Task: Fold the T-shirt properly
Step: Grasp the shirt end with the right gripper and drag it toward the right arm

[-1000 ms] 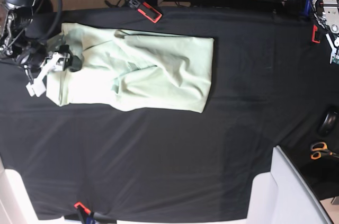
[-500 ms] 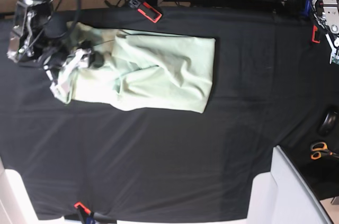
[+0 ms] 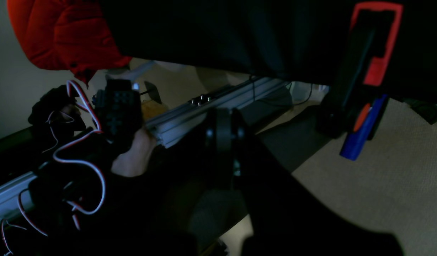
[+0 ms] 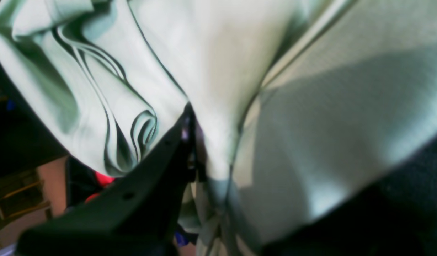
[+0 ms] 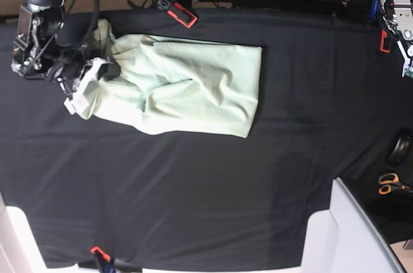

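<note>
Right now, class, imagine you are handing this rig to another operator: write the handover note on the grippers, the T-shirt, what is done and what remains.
Right gripper: shut on the T-shirt, pinching bunched cloth at its end nearest that arm.
Left gripper: shut, holding nothing, parked past the table's far corner.
T-shirt: on the black tablecloth, folded into a long band, still wrinkled.
Left: carry the gripped end across, flatten.

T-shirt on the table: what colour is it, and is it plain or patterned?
Plain pale mint green, no pattern; the T-shirt shows best in the base view.
</note>
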